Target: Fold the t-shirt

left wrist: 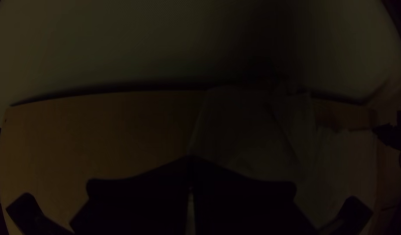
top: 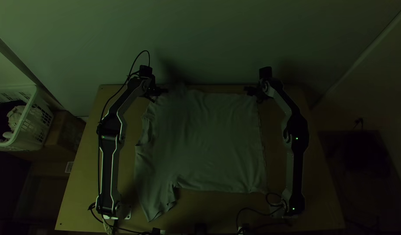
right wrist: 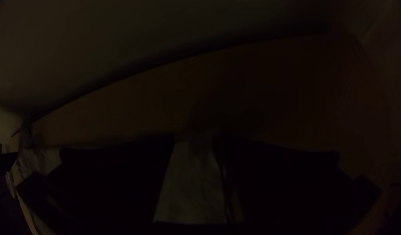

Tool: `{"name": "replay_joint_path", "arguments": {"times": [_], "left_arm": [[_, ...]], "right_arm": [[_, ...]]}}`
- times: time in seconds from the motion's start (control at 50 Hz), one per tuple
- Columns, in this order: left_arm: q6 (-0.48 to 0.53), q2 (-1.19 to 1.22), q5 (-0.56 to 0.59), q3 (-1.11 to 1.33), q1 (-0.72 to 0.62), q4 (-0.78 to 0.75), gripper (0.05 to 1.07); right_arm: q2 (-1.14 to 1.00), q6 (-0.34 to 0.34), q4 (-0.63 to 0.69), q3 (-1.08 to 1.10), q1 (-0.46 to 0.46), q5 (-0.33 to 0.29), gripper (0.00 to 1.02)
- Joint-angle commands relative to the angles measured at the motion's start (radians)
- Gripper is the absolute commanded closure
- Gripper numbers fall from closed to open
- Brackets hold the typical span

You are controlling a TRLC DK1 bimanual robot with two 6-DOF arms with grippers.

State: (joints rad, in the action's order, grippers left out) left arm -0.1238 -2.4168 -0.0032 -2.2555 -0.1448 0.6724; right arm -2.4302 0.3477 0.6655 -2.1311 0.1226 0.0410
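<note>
At the far left of the frame sits a white plastic basket [top: 34, 114] with cloth in it. Next comes the left arm, stretched up the light wooden table [top: 81, 191], its black, wide-fingered left gripper [left wrist: 191, 160] at the shirt's upper left edge. Those fingers meet at their tips; whether they nip any fabric, I can't tell from here.

The pale grey t-shirt [top: 209, 139] lies mostly spread across the middle, rumpled on its left side, one sleeve [top: 153, 204] angling to the lower left. It looks light, soft and limp, nothing fragile, though a single layer could easily slip away or drag creases into the rest. I'd pinch both layers at the two upper corners, lift together and keep the edge taut.

To the right, the matching black right gripper [right wrist: 195, 141] is at the shirt's upper right corner, fingers apart, with cloth showing between them.
</note>
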Motion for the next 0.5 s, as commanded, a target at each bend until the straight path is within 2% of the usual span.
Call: {"name": "replay_joint_path", "arguments": {"times": [0.0,0.04,0.1,0.48], "left_arm": [[-0.022,0.045,0.008,0.011,0.002,0.021,1.05],[-0.023,0.045,0.008,0.013,0.002,0.024,1.05],[-0.023,0.048,0.009,0.013,0.002,0.032,1.05],[-0.039,0.104,0.009,0.011,0.011,0.036,1.05]], "right_arm": [[-0.052,0.014,0.009,-0.049,0.008,0.005,0.65],[-0.059,0.011,0.009,-0.062,0.009,0.005,0.76],[-0.069,0.002,0.009,-0.084,0.009,0.005,1.00],[-0.017,-0.019,0.009,-0.098,-0.009,0.005,1.00]]}}
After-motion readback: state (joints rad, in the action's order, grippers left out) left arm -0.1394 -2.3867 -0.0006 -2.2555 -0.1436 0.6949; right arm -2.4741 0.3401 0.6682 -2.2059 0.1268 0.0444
